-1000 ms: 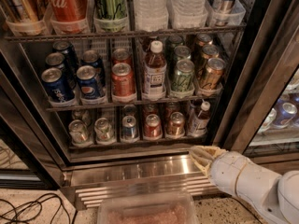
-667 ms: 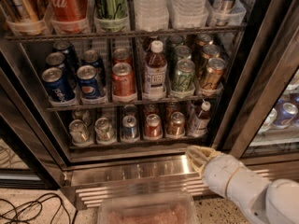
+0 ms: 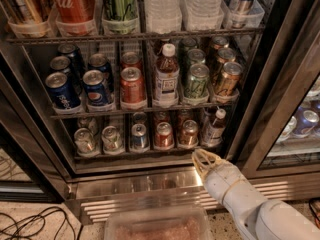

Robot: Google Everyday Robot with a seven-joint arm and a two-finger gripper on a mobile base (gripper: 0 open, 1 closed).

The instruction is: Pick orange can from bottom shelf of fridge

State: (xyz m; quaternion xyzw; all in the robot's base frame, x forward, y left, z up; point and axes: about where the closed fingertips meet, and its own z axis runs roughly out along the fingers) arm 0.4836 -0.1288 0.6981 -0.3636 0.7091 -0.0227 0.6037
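Note:
The fridge (image 3: 280, 84) stands open with wire shelves. On the bottom shelf (image 3: 145, 153) stand short cans in lanes. The orange can (image 3: 189, 132) is second from the right, with a red can (image 3: 163, 135) to its left and a small bottle (image 3: 214, 126) to its right. My gripper (image 3: 202, 159) is at the end of the white arm, low and just right of the orange can, in front of the shelf's front edge. It holds nothing that I can see.
The rack above holds Pepsi cans (image 3: 95, 86), a red can (image 3: 132, 85), a tea bottle (image 3: 166, 76), green cans and golden-brown cans (image 3: 227, 79). A ribbed metal grille (image 3: 140, 196) runs below. A clear tray (image 3: 157, 226) lies on the floor; cables (image 3: 30, 224) at left.
The arm and gripper have moved left and slightly up, closer to the bottom shelf and the orange can. The cans have not moved.

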